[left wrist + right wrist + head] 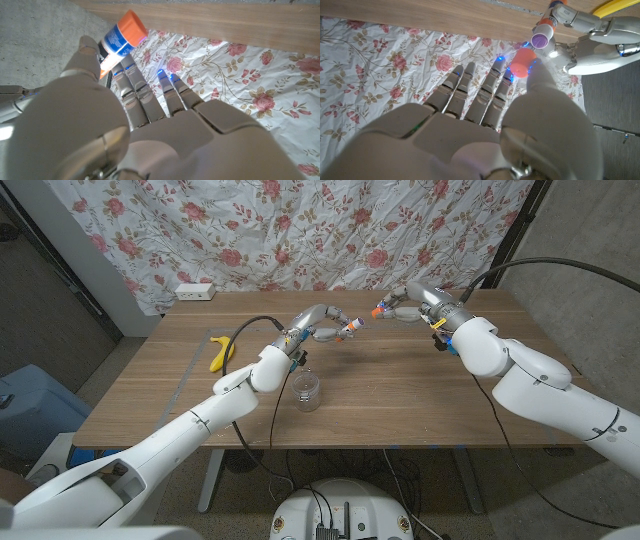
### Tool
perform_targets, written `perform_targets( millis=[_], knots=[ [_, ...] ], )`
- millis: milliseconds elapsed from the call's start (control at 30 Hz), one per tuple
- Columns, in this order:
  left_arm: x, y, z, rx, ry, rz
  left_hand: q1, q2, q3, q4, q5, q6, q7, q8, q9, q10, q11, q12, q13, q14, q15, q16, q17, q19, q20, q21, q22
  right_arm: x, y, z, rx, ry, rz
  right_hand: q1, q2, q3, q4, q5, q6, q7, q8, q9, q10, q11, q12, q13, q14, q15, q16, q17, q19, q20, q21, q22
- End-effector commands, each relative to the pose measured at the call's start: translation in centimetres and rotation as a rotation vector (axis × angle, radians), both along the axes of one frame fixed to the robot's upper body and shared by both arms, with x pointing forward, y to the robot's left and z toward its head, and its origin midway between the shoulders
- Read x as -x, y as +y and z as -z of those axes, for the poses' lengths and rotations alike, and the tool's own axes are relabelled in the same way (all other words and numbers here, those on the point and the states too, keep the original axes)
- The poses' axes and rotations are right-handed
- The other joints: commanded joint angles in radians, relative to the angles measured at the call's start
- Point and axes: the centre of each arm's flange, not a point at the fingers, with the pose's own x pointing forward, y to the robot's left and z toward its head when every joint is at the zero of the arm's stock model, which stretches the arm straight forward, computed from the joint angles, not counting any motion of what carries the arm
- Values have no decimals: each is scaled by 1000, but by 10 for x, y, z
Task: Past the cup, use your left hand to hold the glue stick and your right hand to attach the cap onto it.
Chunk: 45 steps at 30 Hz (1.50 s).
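Note:
Beyond the clear cup (307,391), my left hand (318,326) holds the glue stick (349,328) above the table, its open end toward my right hand. In the left wrist view the stick (124,38) has a blue and white label and an orange end, pinched between thumb and fingers of my left hand (150,125). My right hand (415,305) pinches the orange cap (378,310) a short way from the stick. In the right wrist view the cap (522,62) sits at the fingertips of my right hand (485,130), close to the stick's purple tip (540,40), apart from it.
A yellow object (220,352) lies on the left part of the wooden table (400,400). A white power strip (194,291) lies at the far left edge. A floral cloth (330,230) hangs behind the table.

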Motion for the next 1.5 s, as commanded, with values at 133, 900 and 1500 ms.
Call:
perform_targets(
  millis=[133, 900, 1500],
  knots=[
    [4, -6, 5, 5, -5, 2, 8, 58, 4, 3, 9, 14, 6, 7, 6, -6, 2, 9, 4, 7, -139, 0, 1, 9, -37, 4, 3, 1, 10, -1, 9, 2, -2, -7, 3, -3, 1, -7, 8, 1, -3, 3, -2, -1, 1, 5, -6, -142, 5, 3, -6, -1, -2, 3],
    [4, -9, 5, 8, -12, 4, 10, 60, 5, 2, 9, 15, 5, 8, 6, -6, 1, 9, 4, 8, -141, 0, 2, 11, -37, 4, 3, -4, 15, 4, 37, 9, 28, -12, 9, -8, 0, -10, 12, 1, -8, 3, -2, -1, 1, 6, -5, -142, 7, 4, -5, 2, -2, 3],
    [5, -11, 5, 11, -14, 8, 12, 62, 6, 1, 9, 17, 6, 9, 6, -5, 1, 10, 4, 8, -142, 0, 1, 10, -36, 3, 3, -2, 15, 10, 23, 7, 21, -18, 13, -12, 1, -13, 15, 1, -12, 3, -1, -1, 2, 6, -3, -141, 9, 4, -5, 2, -2, 3]
  ],
)
